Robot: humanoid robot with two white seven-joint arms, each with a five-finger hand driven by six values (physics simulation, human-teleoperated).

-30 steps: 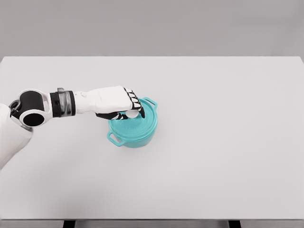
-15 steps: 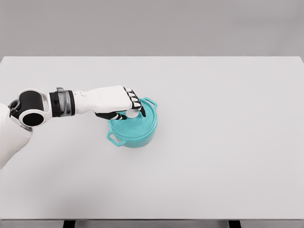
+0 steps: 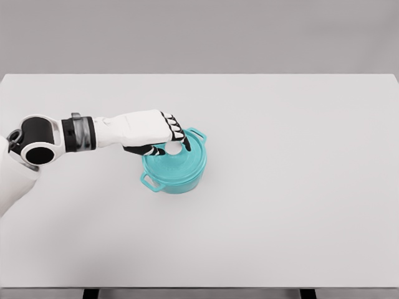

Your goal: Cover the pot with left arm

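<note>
While the left hand (image 3: 153, 132) hovers at the lid (image 3: 181, 159) | fingers (image 3: 177, 138) curled around its white knob (image 3: 174, 147) | lid seated on teal pot (image 3: 174, 177) | pot left of tabletop (image 3: 299, 187) centre

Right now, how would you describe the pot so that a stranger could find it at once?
On the wide white table, look left of the middle, where the white left hand reaches in. Under its fingers sits the teal pot, lid on, with a loop handle on each side; it is the only coloured thing there.
</note>
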